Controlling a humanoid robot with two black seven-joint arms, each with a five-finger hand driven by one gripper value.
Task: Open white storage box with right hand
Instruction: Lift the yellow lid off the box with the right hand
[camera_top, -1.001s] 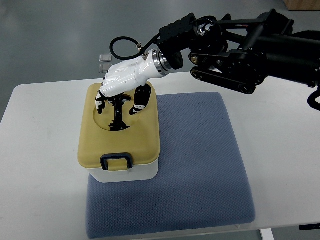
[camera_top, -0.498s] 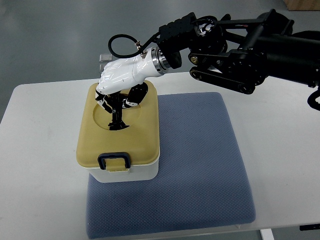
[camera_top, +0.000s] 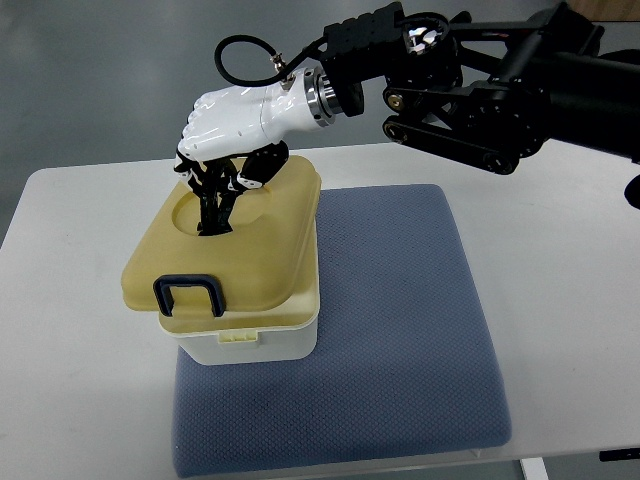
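White table (camera_top: 80, 300) bearing a blue mat (camera_top: 400, 340). The white storage box (camera_top: 265, 340) stands on the mat's 9 o'clock edge. The right hand (camera_top: 225, 130) grips the black handle (camera_top: 213, 205) with curled fingers; the tan lid (camera_top: 225, 255) sits tilted, front edge raised off the box.

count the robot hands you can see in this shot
1. The right hand reaches in from the right, its fingers closed on the black handle on top of the yellow lid. The left hand is out of view.
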